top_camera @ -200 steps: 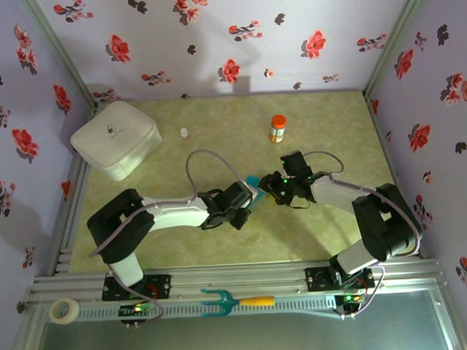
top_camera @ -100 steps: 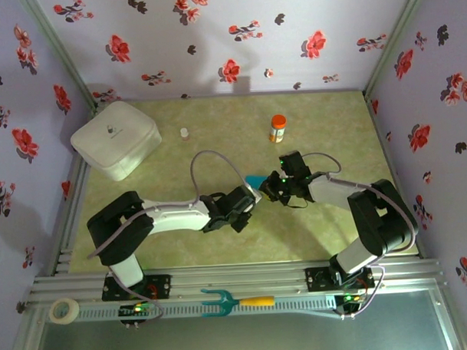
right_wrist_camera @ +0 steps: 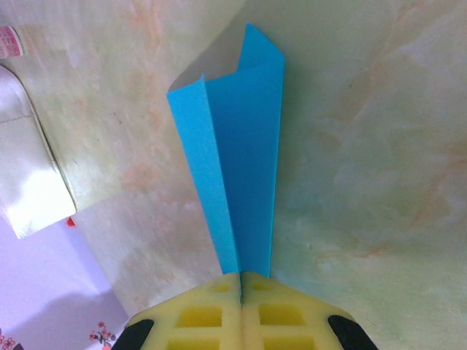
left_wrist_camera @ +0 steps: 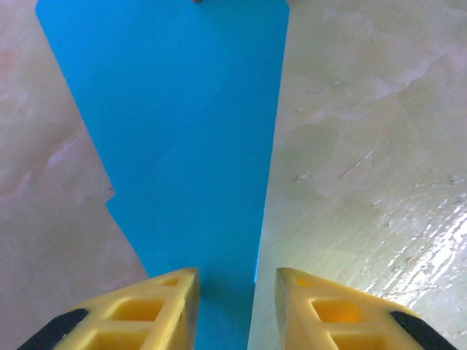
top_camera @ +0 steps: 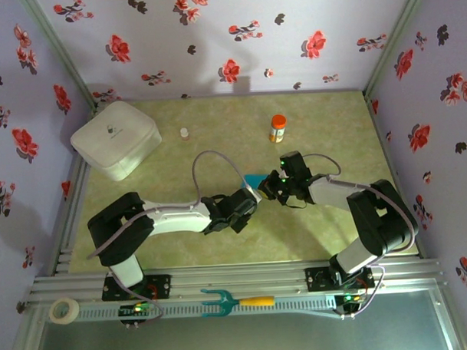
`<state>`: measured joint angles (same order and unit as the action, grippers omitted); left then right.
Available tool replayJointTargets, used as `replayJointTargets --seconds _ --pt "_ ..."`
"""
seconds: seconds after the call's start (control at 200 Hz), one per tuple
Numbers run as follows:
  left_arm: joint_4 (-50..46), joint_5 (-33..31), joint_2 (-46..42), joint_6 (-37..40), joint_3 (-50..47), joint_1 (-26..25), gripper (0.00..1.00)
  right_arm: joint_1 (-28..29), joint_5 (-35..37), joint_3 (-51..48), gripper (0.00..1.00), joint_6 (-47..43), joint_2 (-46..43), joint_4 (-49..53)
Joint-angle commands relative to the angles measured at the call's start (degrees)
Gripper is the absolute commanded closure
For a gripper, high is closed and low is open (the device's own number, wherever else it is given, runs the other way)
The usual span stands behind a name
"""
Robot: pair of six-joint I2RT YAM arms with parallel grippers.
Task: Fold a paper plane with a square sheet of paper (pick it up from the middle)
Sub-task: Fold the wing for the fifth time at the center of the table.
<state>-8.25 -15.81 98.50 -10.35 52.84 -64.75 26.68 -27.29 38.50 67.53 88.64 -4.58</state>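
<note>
The teal-blue paper is folded into a narrow, creased paper plane point(right_wrist_camera: 237, 153), which is held just above the green table near its middle point(top_camera: 256, 179). My right gripper point(right_wrist_camera: 241, 281) is shut on its narrow end, pads pressed together over the fold. From the left, my left gripper point(left_wrist_camera: 236, 292) faces it with the jaws apart. The paper point(left_wrist_camera: 182, 124) runs between its yellow fingers point(left_wrist_camera: 157, 310) without being pinched. In the top view the two grippers nearly meet, the left gripper point(top_camera: 252, 194) beside the right gripper point(top_camera: 268, 187).
A white rounded box point(top_camera: 115, 138) stands at the back left, with a small vial point(top_camera: 185, 134) and an orange bottle point(top_camera: 277, 128) along the back. On the front rail lie a tape roll point(top_camera: 64, 310) and a teal pronged tool with a yellow handle point(top_camera: 236, 301).
My right gripper has closed on the folded paper. My left gripper's jaws have parted and released it. My right wrist has shifted slightly toward the middle.
</note>
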Motion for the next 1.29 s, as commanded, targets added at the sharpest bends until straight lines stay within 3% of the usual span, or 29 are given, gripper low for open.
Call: replayJointTargets --seconds 0.0,0.675,0.79,0.835,0.99,1.29 --pt "-1.2 -2.5 -0.3 0.1 0.2 -0.5 0.67 0.0 -1.1 -0.6 1.0 0.8 -0.4 -0.9" --pt "-1.2 -2.6 0.7 -1.0 0.3 -0.5 0.91 -0.1 -1.3 -0.8 1.0 0.7 -0.7 -1.0" --pt "-0.4 -2.4 0.6 -1.8 0.0 -0.5 0.98 -0.3 -0.9 -1.1 0.94 0.5 -1.4 -0.9" --pt "0.5 -2.0 0.3 -2.5 -0.6 -0.3 1.0 -0.4 -0.4 -1.1 0.86 0.1 -2.1 -0.2" --pt "4.3 4.0 -0.8 -5.2 -2.4 1.4 1.0 -2.2 3.4 -1.1 0.63 -3.6 -6.3 6.1" --pt "15.8 21.6 -2.1 -10.6 -6.6 6.6 1.0 -4.4 8.8 -3.1 0.55 -6.4 -13.7 10.6"
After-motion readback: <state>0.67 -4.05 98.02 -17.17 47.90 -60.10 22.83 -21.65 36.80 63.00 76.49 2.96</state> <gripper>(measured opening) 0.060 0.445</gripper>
